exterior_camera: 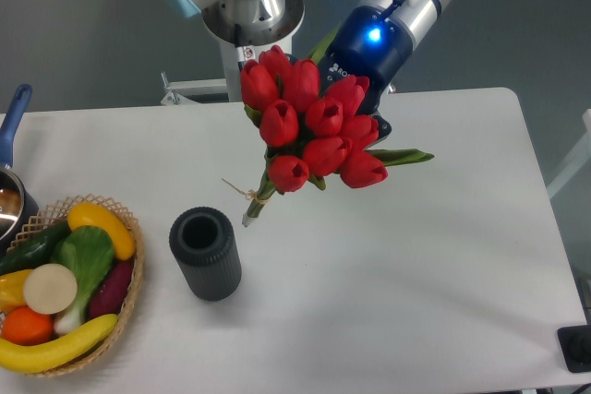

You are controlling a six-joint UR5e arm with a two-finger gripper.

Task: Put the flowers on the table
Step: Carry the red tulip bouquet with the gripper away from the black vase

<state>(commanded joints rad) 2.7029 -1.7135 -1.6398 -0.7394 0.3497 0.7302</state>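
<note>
- a bunch of red tulips, the flowers point(309, 131), hangs in the upper middle of the frame, carried by the arm's gripper point(355, 122), which is almost wholly hidden behind the blooms; whether its fingers pinch the stems cannot be told from here, though the bunch appears to be held aloft by it.
- the stems, tied with tan string, point down and left, their tips apparently above the white tabletop point(416, 274), not yet laid on it.
- judged so: the lift is done; lowering and releasing the bunch remain.
- count: one bunch of about ten blooms; one dark ribbed vase point(205, 253) at lower centre-left, standing empty; one wicker basket point(129, 297) of fruit and vegetables at lower left; one blue-handled pan point(11, 149) at the left edge.
</note>
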